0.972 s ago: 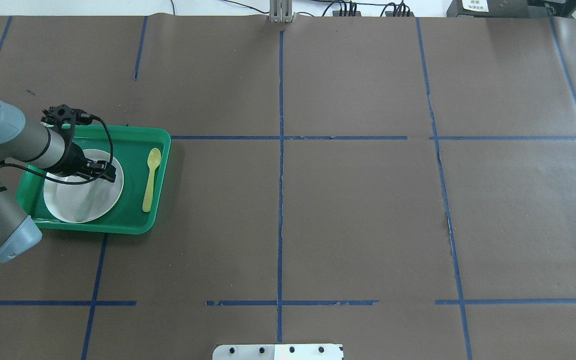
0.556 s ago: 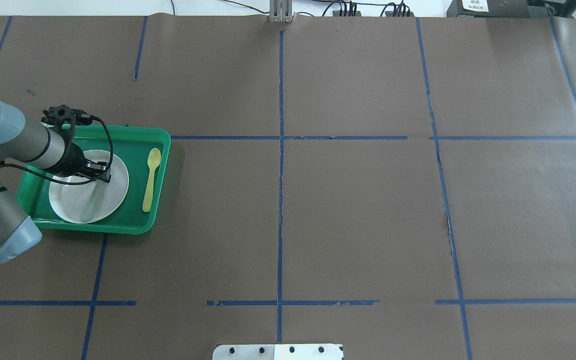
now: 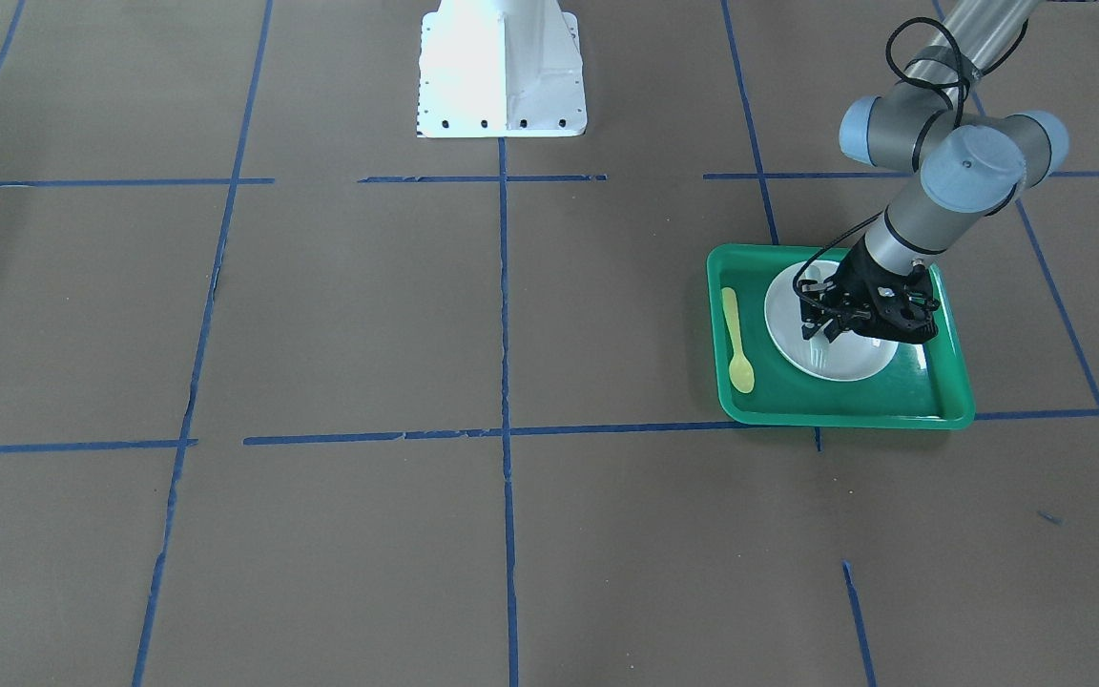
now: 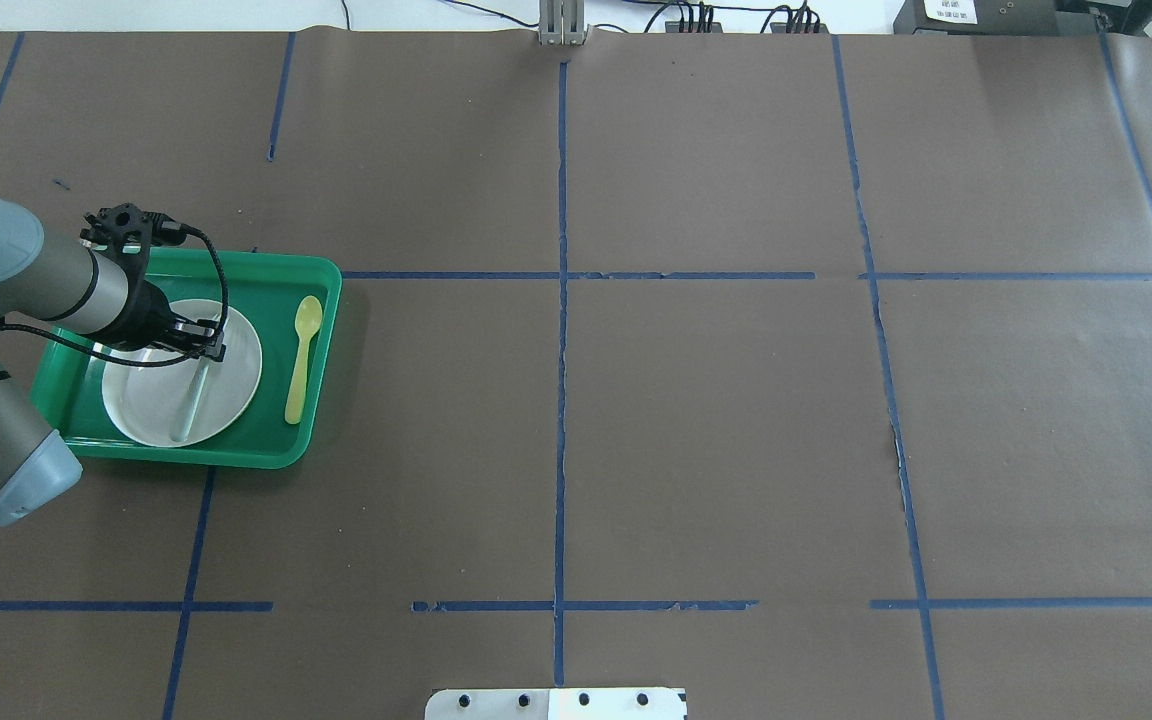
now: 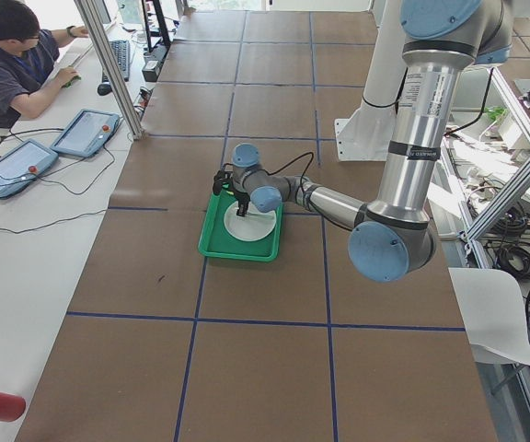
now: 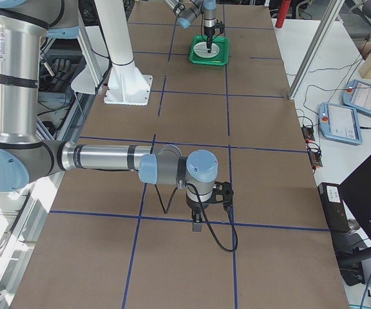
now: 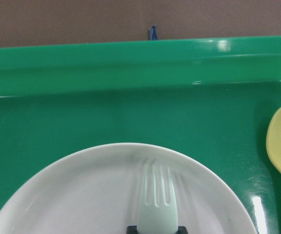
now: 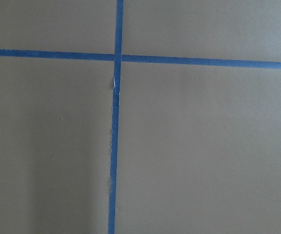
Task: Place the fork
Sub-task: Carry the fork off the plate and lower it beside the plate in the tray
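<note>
1. The left arm comes in low from the left edge of the table (image 4: pixel 716 430). Its forearm crosses the near-left part of the green tray (image 4: pixel 271 300), and the wrist bends so the left end effector (image 4: pixel 208 350) points down over the white plate (image 4: pixel 236 375).
2. Its fingers sit pressed against both sides of the fork (image 7: pixel 156 207), pinching it just behind the tines. Only dark slivers of them show at the bottom edge of the left wrist view.
3. The fork is over the plate, with its tines toward the tray's far rim and its handle slanting back toward the robot. Whether the handle tip touches the plate cannot be told.
4. The yellow spoon (image 4: pixel 302 355) lies in the tray beside the plate, apart from it. The left wrist view cuts off part of its handle.
5. The right arm shows only in the exterior right view, with its forearm level and the right end effector (image 6: pixel 198 225) pointing straight down beside a blue tape line (image 8: pixel 113 146). I cannot tell whether it is spread or pressed together.
6. In the front-facing view the left end effector's body hides part of the fork. In the exterior left view the fork is too small to make out.
</note>
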Controlling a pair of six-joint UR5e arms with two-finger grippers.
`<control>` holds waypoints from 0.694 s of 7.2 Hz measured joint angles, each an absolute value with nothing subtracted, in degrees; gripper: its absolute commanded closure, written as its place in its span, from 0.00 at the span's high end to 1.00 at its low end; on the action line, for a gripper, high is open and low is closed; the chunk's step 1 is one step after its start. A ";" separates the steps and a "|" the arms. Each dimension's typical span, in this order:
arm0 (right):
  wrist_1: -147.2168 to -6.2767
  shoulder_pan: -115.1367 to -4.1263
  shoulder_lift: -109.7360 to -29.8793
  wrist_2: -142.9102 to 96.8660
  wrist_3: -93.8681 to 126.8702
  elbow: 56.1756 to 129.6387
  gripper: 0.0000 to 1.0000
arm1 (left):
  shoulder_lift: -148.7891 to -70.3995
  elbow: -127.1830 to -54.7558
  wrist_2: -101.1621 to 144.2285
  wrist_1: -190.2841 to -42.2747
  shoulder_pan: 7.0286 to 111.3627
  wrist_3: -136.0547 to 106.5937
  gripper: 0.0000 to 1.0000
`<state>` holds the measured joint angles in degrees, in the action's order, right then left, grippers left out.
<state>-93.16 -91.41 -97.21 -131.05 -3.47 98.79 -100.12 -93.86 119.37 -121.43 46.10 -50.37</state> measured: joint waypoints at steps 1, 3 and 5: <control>-93.16 -91.41 -97.21 -131.05 -3.47 98.79 1.00 | -99.66 -94.93 119.42 -121.27 46.34 -50.17 0.00; -93.16 -91.41 -97.21 -131.05 -3.51 98.79 1.00 | -98.59 -95.28 119.31 -121.24 47.73 -49.94 0.00; -93.16 -91.41 -97.21 -131.04 -3.48 98.79 1.00 | -96.82 -93.27 119.20 -121.60 51.90 -49.86 0.00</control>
<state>-93.16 -91.41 -97.21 -131.04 -3.48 98.79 -96.82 -93.27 119.20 -121.60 51.90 -49.86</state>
